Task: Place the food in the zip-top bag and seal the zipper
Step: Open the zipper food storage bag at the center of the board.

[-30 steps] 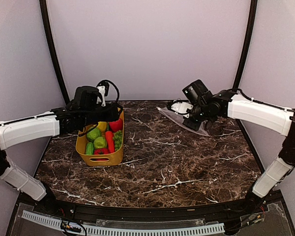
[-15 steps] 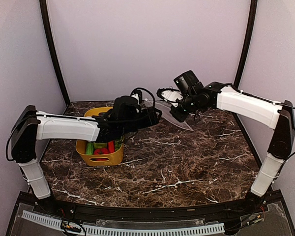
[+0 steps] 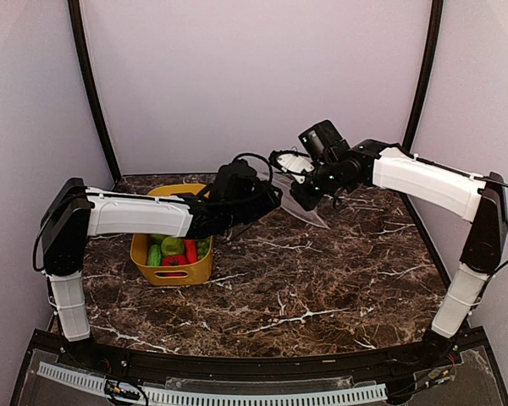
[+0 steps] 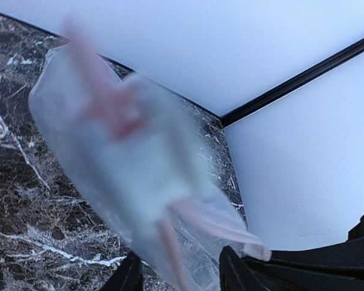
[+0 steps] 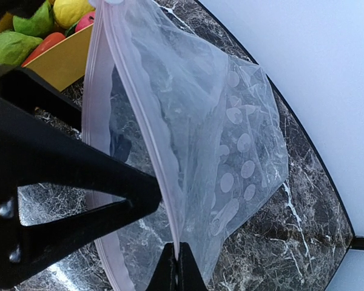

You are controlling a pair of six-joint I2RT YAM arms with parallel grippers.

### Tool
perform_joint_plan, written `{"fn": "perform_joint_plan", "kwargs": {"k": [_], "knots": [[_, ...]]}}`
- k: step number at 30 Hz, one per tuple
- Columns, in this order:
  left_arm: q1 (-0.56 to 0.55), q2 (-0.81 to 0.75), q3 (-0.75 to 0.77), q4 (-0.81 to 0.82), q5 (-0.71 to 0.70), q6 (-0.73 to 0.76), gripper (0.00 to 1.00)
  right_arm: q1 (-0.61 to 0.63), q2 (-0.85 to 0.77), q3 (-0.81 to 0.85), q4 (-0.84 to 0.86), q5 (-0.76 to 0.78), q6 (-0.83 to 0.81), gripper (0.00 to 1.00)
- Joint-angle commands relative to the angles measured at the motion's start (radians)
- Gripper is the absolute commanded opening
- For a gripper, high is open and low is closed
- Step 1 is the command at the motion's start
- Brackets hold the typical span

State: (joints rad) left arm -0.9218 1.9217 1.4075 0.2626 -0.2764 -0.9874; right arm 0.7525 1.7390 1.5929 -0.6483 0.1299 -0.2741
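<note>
The zip-top bag (image 5: 230, 121) hangs out from my right fingers (image 5: 175, 262), which are pressed together on the zipper (image 5: 147, 145) at one end of the bag's mouth. The pinkish-white strip runs straight away from those fingertips. The mouth gapes, with its second lip bowing off to the side where my left fingers (image 4: 179, 274) come in. The left fingers stand apart, one on each side of the blurred bag film and a stretch of the pink strip; I cannot tell if either pad touches it. The food (image 3: 171, 247) lies in the yellow basket (image 3: 178, 275), behind my left fingers and well apart from the right ones: green pieces, a lemon (image 5: 70, 9), a carrot (image 5: 45, 43). Below both pairs of fingers lies the dark marbled worktop (image 3: 305, 288); whether the bag's far corner touches it I cannot tell.
</note>
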Motion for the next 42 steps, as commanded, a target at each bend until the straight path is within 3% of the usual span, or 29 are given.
{"fn": "perform_joint_plan", "kwargs": {"k": [1,4,7,9,11,16,24,30,32,34,35,40,42], "knots": [[-0.004,0.019,0.02,-0.057,-0.029,-0.071,0.39,0.002,-0.038,0.004,0.02,0.023,0.01,0.0],[-0.004,0.021,0.018,-0.062,-0.045,-0.07,0.32,0.002,-0.051,-0.005,0.029,0.04,0.008,0.0],[-0.004,0.023,0.018,-0.034,-0.046,-0.048,0.08,0.002,-0.055,-0.009,0.037,0.051,0.001,0.0],[-0.004,0.023,0.013,0.002,-0.041,-0.043,0.02,0.002,-0.047,-0.009,0.038,0.047,-0.007,0.0],[-0.005,0.023,0.004,0.051,-0.026,-0.043,0.01,0.002,-0.032,-0.005,0.032,0.034,-0.01,0.02],[-0.006,0.023,0.002,0.107,0.013,-0.053,0.01,0.003,0.016,0.026,0.016,0.043,-0.003,0.27],[-0.007,0.007,-0.009,0.124,0.009,-0.061,0.01,0.002,0.044,0.045,0.009,0.089,0.005,0.37],[-0.007,0.008,-0.02,0.125,0.01,-0.056,0.01,-0.001,0.014,0.042,0.022,0.118,0.007,0.29],[-0.006,0.011,-0.027,0.127,0.012,-0.057,0.01,-0.009,0.003,0.049,0.029,0.12,0.004,0.2],[-0.007,0.015,-0.027,0.128,0.019,-0.056,0.01,-0.021,-0.004,0.06,0.038,0.124,0.001,0.02],[-0.007,0.018,-0.027,0.13,0.027,-0.052,0.01,-0.029,-0.004,0.066,0.044,0.127,-0.003,0.0],[-0.007,0.03,-0.004,0.106,0.055,-0.003,0.01,-0.123,0.012,0.118,0.08,0.131,-0.011,0.0],[-0.006,0.029,0.0,0.153,0.129,0.048,0.14,-0.165,0.015,0.125,0.102,0.116,-0.013,0.0]]}}
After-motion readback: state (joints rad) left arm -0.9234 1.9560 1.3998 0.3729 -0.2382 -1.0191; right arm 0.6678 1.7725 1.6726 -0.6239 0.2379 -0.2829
